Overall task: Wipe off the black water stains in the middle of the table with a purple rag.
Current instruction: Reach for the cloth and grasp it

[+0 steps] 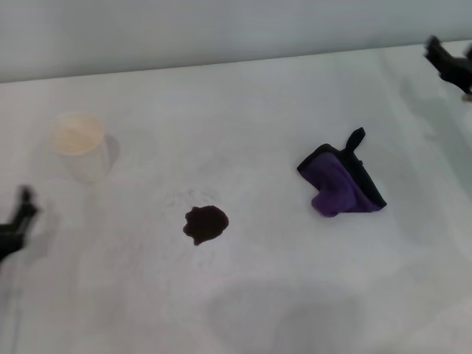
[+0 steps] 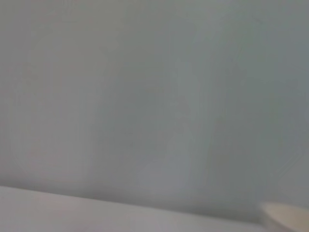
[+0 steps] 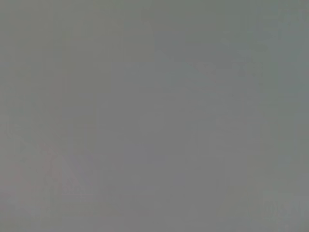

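Two grippers appear in the head view, both at the frame margins and clear of the task items. The left gripper (image 1: 16,221) sits at the lower left edge of the frame, low over the bench (image 1: 310,295). The right gripper (image 1: 451,65) sits at the upper right corner of the frame, near the far edge of the bench. Both grippers are open; neither one is grasping anything.

The black water stains (image 1: 205,223) form one dark lobed blotch slightly left of frame centre and just below mid-height, lying directly on the white bench surface.

The purple rag (image 1: 341,184) lies crumpled on the bench, right of centre, well apart from the blotch. Its black border runs along the right side, and a short black loop tab points toward the upper right.

The white paper cup (image 1: 80,144) stands upright in the upper left of the frame, well apart from the blotch and the rag. In the left wrist view, a pale rim (image 2: 286,213), probably the cup's, shows at the lower right corner.

The right wrist view shows a uniform grey field only.
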`<state>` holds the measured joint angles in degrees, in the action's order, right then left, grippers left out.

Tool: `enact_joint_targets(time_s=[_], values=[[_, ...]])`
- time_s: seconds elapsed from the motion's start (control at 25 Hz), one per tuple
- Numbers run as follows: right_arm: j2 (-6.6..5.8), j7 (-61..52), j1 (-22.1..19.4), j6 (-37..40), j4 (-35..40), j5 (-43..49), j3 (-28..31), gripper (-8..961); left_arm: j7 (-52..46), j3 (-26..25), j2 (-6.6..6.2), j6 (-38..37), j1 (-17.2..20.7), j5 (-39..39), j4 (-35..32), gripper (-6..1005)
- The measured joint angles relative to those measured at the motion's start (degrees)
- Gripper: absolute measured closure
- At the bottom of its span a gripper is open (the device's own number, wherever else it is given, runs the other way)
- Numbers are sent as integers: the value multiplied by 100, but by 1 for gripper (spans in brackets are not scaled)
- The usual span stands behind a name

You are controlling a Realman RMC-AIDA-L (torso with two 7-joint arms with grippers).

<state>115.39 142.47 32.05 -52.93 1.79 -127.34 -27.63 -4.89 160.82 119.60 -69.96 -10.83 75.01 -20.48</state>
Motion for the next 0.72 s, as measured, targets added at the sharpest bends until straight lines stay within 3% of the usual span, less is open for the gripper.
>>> enact_joint_targets(time_s=[0.16, 0.4, 0.6, 0.72], values=[[-30, -1958, -112, 45, 1117, 1126, -1449, 85, -582, -80, -44, -583, 111, 406, 233, 113], [-65, -5173, -156, 596, 3182, 3376, -3705, 84, -1051, -87, -50, -517, -218, 689, 755, 112], [-39, -8063, -155, 212, 4785, 6000, -4334, 88, -1117, -87, -47, -444, -514, 719, 924, 112], [-15, -10342, -166, -573, 6093, 8215, -4801, 93, -1118, -86, -48, -237, -686, 721, 963, 112]])
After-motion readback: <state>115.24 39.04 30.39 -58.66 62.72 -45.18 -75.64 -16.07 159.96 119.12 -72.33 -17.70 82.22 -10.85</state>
